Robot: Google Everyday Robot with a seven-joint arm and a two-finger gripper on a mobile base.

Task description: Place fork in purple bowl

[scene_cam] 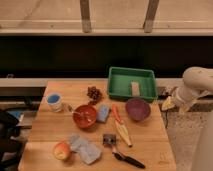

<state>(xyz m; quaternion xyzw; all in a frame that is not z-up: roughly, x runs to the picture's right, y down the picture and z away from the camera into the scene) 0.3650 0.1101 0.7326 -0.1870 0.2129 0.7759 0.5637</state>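
Note:
The purple bowl [137, 109] stands on the right part of the wooden table [45, 135], just in front of the green tray. A thin silvery fork [80, 114] lies in the orange-red bowl [86, 117] at the table's middle left. My gripper [168, 103] hangs off the table's right edge, at the end of the white arm [196, 82]. It is to the right of the purple bowl and far from the fork. Nothing shows in it.
A green tray [132, 83] holding a beige block stands at the back right. Between the bowls lie a blue sponge [104, 113], a carrot and a banana. A blue cup [54, 101], an apple [61, 150], a grey cloth [85, 147] and a black-handled utensil [126, 158] are also there.

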